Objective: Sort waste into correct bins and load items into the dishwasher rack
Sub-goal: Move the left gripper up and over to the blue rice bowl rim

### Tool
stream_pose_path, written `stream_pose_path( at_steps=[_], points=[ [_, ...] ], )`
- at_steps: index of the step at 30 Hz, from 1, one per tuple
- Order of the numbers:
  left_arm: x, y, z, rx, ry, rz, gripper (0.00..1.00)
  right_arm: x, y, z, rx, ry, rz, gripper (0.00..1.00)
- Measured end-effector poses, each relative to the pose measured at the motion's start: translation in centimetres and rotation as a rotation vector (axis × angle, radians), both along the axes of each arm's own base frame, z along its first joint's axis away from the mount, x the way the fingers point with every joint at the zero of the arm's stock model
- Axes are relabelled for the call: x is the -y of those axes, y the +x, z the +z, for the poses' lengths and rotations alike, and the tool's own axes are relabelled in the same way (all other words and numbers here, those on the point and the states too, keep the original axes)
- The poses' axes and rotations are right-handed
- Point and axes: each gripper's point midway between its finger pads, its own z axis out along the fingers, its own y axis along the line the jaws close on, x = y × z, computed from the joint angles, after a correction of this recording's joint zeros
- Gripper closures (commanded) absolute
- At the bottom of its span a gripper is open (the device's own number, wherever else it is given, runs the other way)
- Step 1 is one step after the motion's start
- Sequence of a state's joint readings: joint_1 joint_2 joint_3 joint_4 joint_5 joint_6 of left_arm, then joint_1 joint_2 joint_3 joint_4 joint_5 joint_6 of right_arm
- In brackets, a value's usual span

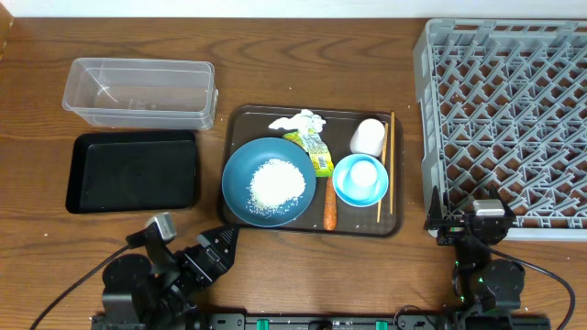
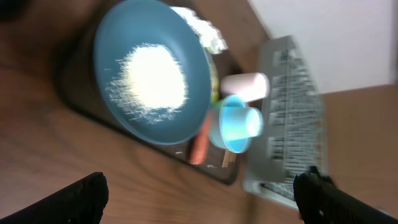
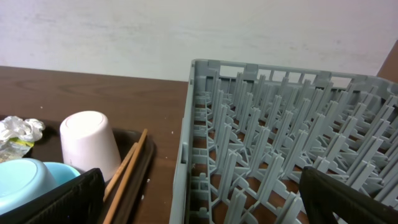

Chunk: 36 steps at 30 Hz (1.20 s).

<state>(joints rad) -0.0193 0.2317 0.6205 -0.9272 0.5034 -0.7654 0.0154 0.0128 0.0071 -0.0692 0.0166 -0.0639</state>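
On the brown serving tray, the dark blue dish [image 1: 237, 179] holds a pile of rice [image 1: 276, 183]. Beside it lie the carrot [image 1: 330, 203], green-yellow wrapper [image 1: 315, 151], white tissue [image 1: 298, 121], light blue bowl [image 1: 359, 180], white cup [image 1: 368, 137] and chopsticks [image 1: 385, 165]. The grey rack [image 1: 509, 119] is at the right. The clear tub [image 1: 139, 92] and black tray [image 1: 133, 170] are at the left. My left gripper [image 1: 220, 252] [image 2: 202, 202] is open and empty, in front of the dish [image 2: 124, 37]. My right gripper [image 1: 468, 220] [image 3: 202, 199] is open and empty at the rack's near left corner [image 3: 186, 155].
The brown serving tray [image 1: 240, 124] sits mid-table between the bins and the rack. Both arm bases stand at the table's front edge. A white wall runs behind the table in the right wrist view. The left wrist view is blurred.
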Motion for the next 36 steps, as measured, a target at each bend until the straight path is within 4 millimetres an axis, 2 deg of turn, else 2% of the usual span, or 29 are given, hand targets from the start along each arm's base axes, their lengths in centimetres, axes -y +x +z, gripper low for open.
stream_pose_path(
  at_steps=[7, 16, 21, 29, 36],
  points=[
    [-1.3, 0.0, -0.8, -0.110, 0.117, 0.015, 0.02, 0.0, 0.0, 0.0, 0.000, 0.000, 0.000, 0.01],
    [-1.7, 1.4, 2.6, -0.058, 0.163, 0.013, 0.02, 0.0, 0.0, 0.0, 0.000, 0.000, 0.000, 0.01],
    [-0.7, 2.8, 3.1, -0.060, 0.120, -0.036, 0.02, 0.0, 0.0, 0.0, 0.000, 0.000, 0.000, 0.01],
    [1.2, 4.0, 4.0, -0.050, 0.026, -0.115, 0.02, 0.0, 0.0, 0.0, 0.000, 0.000, 0.000, 0.01],
    [3.4, 4.2, 1.1, -0.259, 0.086, -0.293, 0.02, 0.0, 0.0, 0.0, 0.000, 0.000, -0.002, 0.01]
  ],
)
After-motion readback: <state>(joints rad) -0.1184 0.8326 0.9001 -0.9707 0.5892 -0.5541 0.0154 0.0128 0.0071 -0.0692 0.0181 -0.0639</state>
